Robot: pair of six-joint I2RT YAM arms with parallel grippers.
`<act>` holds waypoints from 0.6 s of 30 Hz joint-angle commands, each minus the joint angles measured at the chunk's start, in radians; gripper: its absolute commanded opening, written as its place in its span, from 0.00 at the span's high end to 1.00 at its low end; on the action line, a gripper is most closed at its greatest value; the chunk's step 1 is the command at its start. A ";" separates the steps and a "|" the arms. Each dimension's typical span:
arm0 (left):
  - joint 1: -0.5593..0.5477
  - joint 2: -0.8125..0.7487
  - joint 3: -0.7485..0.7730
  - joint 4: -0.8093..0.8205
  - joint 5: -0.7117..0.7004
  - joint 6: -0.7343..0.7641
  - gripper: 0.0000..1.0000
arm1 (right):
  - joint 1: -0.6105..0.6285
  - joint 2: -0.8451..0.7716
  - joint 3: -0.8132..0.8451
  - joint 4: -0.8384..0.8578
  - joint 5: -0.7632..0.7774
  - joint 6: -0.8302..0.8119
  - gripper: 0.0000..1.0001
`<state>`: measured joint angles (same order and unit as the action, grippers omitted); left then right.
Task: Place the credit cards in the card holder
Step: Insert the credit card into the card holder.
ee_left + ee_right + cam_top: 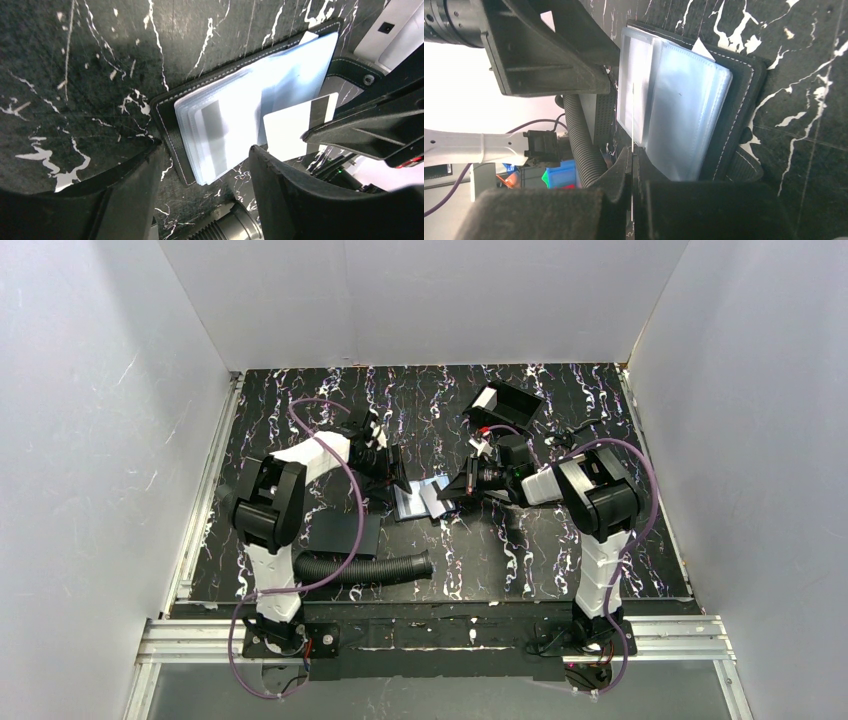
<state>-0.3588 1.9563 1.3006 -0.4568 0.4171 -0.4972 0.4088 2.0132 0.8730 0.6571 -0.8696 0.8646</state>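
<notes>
We see the card holder [167, 122] lying open around the middle of the counter [75, 75], its clear sleeves [235, 125] fanned out. A whitish credit card [292, 132] with a dark stripe overlaps the sleeves' edge, pinched by the clenched right end effector [631, 172]. The left end effector [205, 152] hangs released, its two fingers straddling the holder's stitched edge

The card holder [410, 502] lies open on the table [300, 400]. A card [295, 132] hangs over its right edge; a pad [345, 533] lies left, a hose [375, 568] in front.
</notes>
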 commanded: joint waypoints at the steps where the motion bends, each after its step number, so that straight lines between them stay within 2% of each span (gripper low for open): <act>1: -0.011 -0.087 -0.082 -0.037 -0.155 0.052 0.33 | -0.004 -0.020 0.006 -0.028 -0.018 -0.057 0.99; 4: -0.011 -0.169 -0.065 -0.053 -0.173 0.049 0.32 | -0.007 -0.046 0.043 -0.209 0.017 -0.158 0.99; 9: -0.022 -0.201 -0.084 0.095 -0.002 -0.058 0.39 | -0.008 -0.043 0.084 -0.326 0.043 -0.246 0.99; 18: -0.059 -0.086 -0.055 0.170 0.057 -0.099 0.45 | -0.004 -0.018 0.084 -0.257 0.022 -0.202 0.99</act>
<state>-0.4085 1.8367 1.2312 -0.3376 0.4277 -0.5686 0.4061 2.0037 0.9377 0.3866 -0.8522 0.6674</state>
